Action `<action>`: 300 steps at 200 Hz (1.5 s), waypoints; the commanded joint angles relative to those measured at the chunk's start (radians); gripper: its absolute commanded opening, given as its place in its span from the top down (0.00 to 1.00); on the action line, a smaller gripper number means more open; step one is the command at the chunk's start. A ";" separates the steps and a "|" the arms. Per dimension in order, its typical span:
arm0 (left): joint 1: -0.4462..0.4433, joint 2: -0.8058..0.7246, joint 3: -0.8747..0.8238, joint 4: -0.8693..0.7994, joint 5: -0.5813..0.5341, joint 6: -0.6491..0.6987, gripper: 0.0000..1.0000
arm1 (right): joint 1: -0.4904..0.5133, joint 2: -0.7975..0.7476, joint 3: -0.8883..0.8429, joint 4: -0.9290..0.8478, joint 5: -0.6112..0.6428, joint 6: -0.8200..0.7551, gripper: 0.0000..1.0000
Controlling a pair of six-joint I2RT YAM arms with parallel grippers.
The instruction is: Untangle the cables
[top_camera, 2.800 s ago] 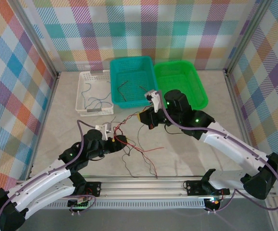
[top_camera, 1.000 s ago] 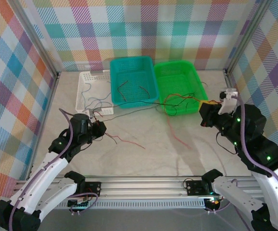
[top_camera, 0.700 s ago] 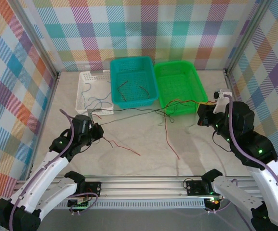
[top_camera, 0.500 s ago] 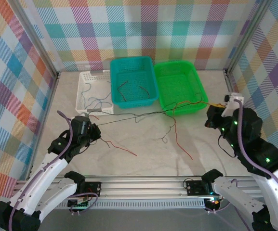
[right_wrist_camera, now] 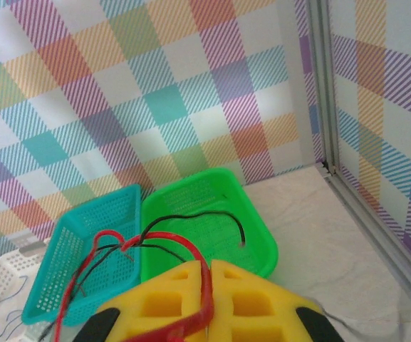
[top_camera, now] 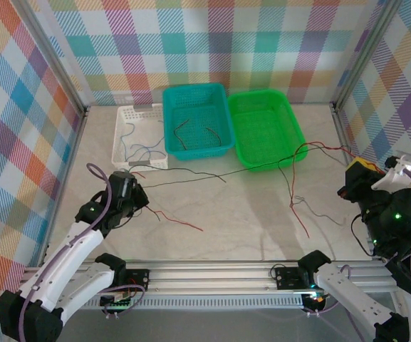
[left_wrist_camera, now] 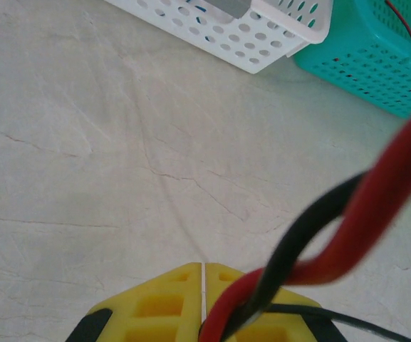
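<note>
Left gripper: the left gripper [left_wrist_camera: 202,281], with two yellow foam-padded fingers, is at the near left. Its jaws are fully closed and pinch a red wire and a black wire twisted round each other.
White basket: a white perforated plastic basket [top_camera: 120,132] stands at the far left. Loose thin blue and grey wires lie in it.
Teal basket: a teal mesh plastic basket [top_camera: 198,107] stands just right of the white one. It holds two short dark wires.
Cables: the thin flexible cables [left_wrist_camera: 376,192] span the pale marble-pattern table top [top_camera: 226,214] from one gripper to the other. A black strand [top_camera: 191,179] runs nearly taut across the middle, passing the near edge of the baskets. One red tail lies near the left gripper; another hangs down right of centre.
Green basket: a bright green mesh plastic basket [top_camera: 262,121] stands at the far right of the row.
Right gripper: the right gripper [right_wrist_camera: 210,274], at the right edge of the table, has its yellow pads pressed together on a red wire.
Step in hand: judged to be pulling the bundle apart, with each arm anchoring one end.
Next move: it calls for finding the remaining crossing near the green basket, then freeing one strand from the other. Gentle tension is advised, since these wires kink and snag easily.
</note>
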State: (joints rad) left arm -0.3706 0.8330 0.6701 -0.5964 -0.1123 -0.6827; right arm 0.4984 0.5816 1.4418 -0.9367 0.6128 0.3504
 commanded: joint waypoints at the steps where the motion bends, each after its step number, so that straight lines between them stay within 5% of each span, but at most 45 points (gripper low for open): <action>1: 0.010 0.038 -0.020 0.064 0.041 -0.023 1.00 | 0.000 0.019 0.033 -0.028 -0.030 0.000 1.00; 41: 0.010 0.098 -0.054 0.103 0.036 -0.021 1.00 | 0.000 -0.038 0.082 -0.013 0.059 0.017 1.00; 122: 0.010 0.192 -0.081 0.174 0.043 -0.014 1.00 | 0.025 0.041 0.310 -0.128 0.039 -0.052 1.00; 203: -0.110 0.365 -0.034 0.274 0.051 -0.053 1.00 | 0.026 0.137 0.219 -0.007 -0.357 -0.046 1.00; 246: -0.225 0.388 0.027 0.310 0.065 -0.060 0.49 | 0.026 0.176 0.035 0.093 -0.544 -0.003 1.00; 300: -0.290 0.319 0.079 0.460 0.173 -0.011 0.28 | 0.025 0.201 -0.148 0.262 -0.646 0.015 1.00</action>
State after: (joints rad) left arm -0.6483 1.2026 0.7250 -0.2348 -0.0017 -0.7197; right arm 0.5186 0.7841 1.3285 -0.8211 0.0555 0.3443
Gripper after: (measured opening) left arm 0.706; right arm 0.067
